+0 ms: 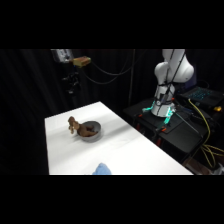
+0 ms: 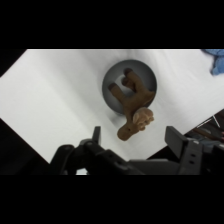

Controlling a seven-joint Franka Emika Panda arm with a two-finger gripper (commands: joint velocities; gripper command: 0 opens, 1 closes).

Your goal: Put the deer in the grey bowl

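Gripper fingers spread, empty, above the grey bowl. Deer lies mostly inside the bowl, head draped over its rim; placement looks essentially done, withdrawal remaining.

The small brown soft toy deer with tan patches is lying draped across the small round grey metallic bowl, its legs resting inside and its head hanging over the rim. The bowl is sitting near the tabletop's far left corner.
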